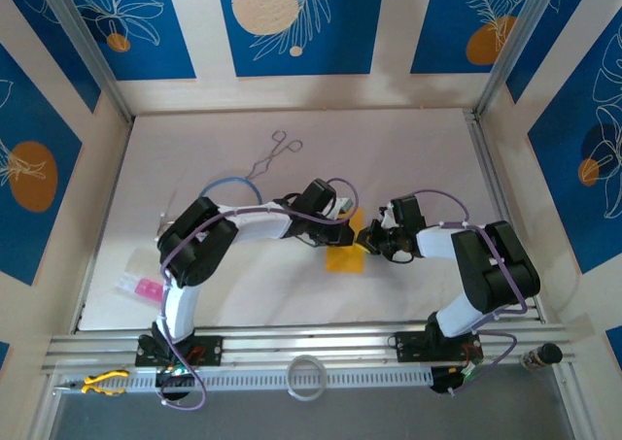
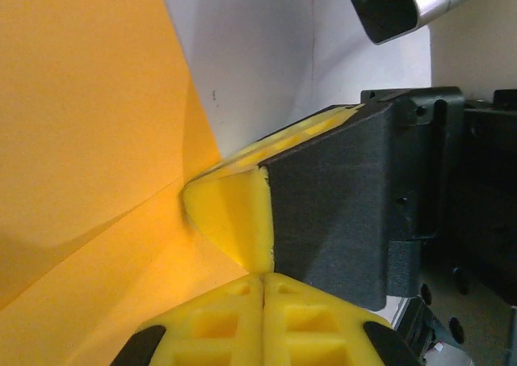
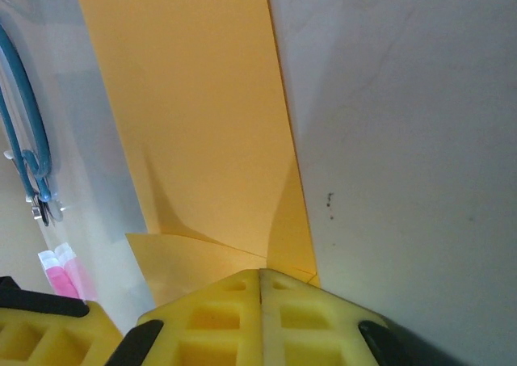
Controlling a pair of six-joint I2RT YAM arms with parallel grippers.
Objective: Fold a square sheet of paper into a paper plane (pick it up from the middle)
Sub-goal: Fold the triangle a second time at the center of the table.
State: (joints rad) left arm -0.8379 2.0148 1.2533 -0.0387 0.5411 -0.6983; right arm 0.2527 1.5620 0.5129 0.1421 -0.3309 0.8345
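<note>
The orange-yellow square sheet of paper [image 1: 345, 258] lies mid-table with its middle raised between my two grippers. My left gripper [image 1: 351, 228] and right gripper [image 1: 370, 238] meet tip to tip there. In the left wrist view the jaws [image 2: 262, 281] are shut, the sheet [image 2: 89, 140] runs into their seam, and the right gripper's fingers [image 2: 234, 212] press against them. In the right wrist view the jaws [image 3: 260, 273] are shut on the sheet [image 3: 210, 115], which creases upward from them. The left gripper's fingers [image 3: 36, 338] sit at bottom left.
A small pink slip [image 1: 148, 288] [image 3: 60, 273] lies near the left table edge. A blue cable loop [image 1: 228, 183] [image 3: 23, 124] and metal forceps [image 1: 275, 153] lie behind the arms. Yellow pliers [image 1: 102, 382] and a white ring [image 1: 306, 377] rest on the front rail.
</note>
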